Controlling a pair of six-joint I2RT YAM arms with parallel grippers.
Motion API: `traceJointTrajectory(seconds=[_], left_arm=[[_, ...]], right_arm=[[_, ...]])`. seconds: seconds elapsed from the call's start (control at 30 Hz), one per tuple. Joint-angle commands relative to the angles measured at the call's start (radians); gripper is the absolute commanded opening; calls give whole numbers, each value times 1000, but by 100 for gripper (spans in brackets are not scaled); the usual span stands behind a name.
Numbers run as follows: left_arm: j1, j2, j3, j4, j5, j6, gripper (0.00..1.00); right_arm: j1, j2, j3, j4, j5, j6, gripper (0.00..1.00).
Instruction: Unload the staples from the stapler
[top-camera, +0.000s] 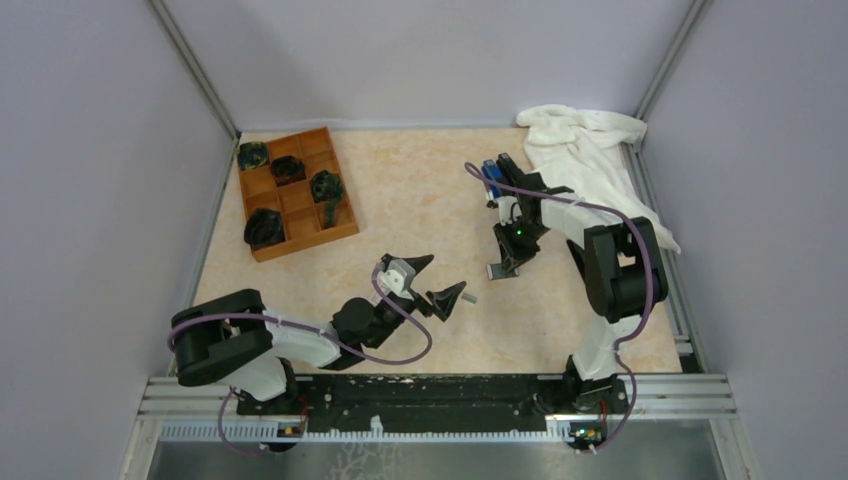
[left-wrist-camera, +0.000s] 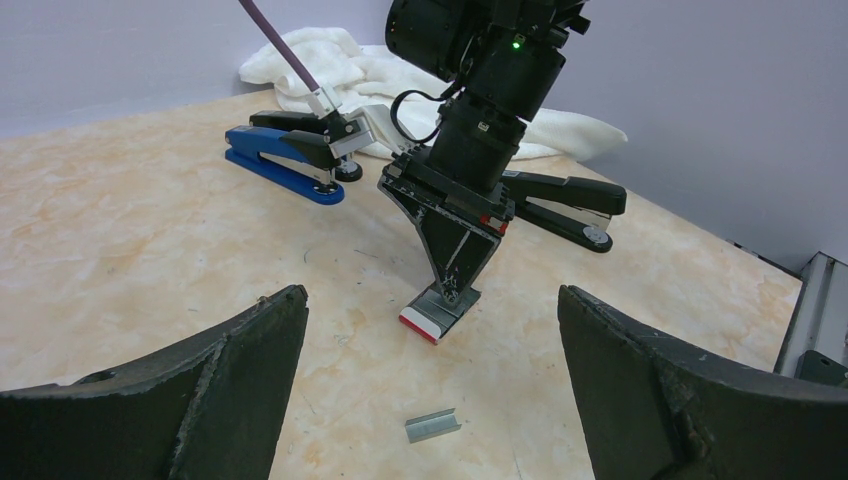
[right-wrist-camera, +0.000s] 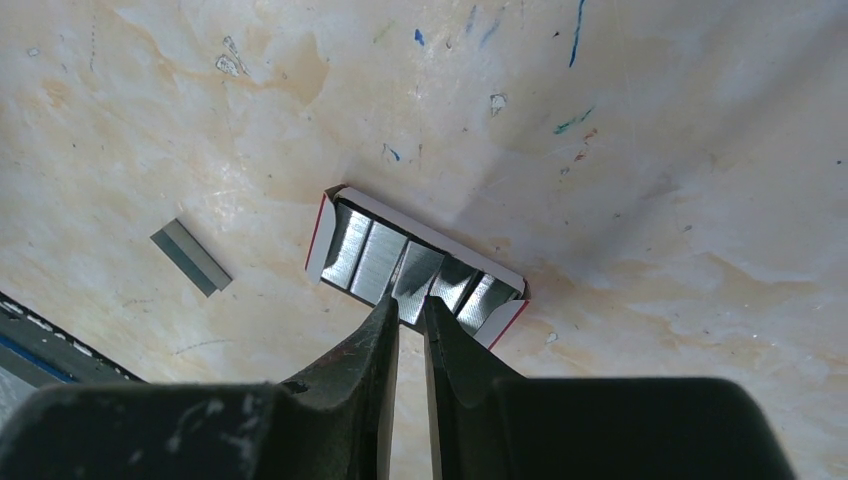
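Note:
A loose strip of staples (left-wrist-camera: 433, 427) lies on the table, seen in the left wrist view between my left gripper's open fingers; it also shows in the right wrist view (right-wrist-camera: 190, 257) and top view (top-camera: 469, 297). My left gripper (left-wrist-camera: 430, 330) is open, empty and well above the table. My right gripper (right-wrist-camera: 410, 305) points straight down, its tips nearly closed on a silvery staple strip (right-wrist-camera: 415, 268) inside a small white-and-red box (right-wrist-camera: 432, 231). The slim black stapler (left-wrist-camera: 565, 200) lies closed behind the right gripper.
A blue stapler (left-wrist-camera: 285, 160) lies at the back, with a dark stapler-like shape just behind it. A white towel (top-camera: 590, 160) is heaped at the back right. A wooden compartment tray (top-camera: 345, 228) with dark objects sits at the back left.

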Motion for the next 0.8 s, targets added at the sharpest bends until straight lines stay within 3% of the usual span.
traceJointTrajectory(seconds=[0.0, 0.77], left_arm=[[-6, 8, 19, 24, -10, 9, 99], [-7, 9, 22, 20, -11, 9, 99]], right_arm=[[-6, -55, 2, 6, 7, -14, 16], [-5, -11, 18, -2, -85, -13, 16]])
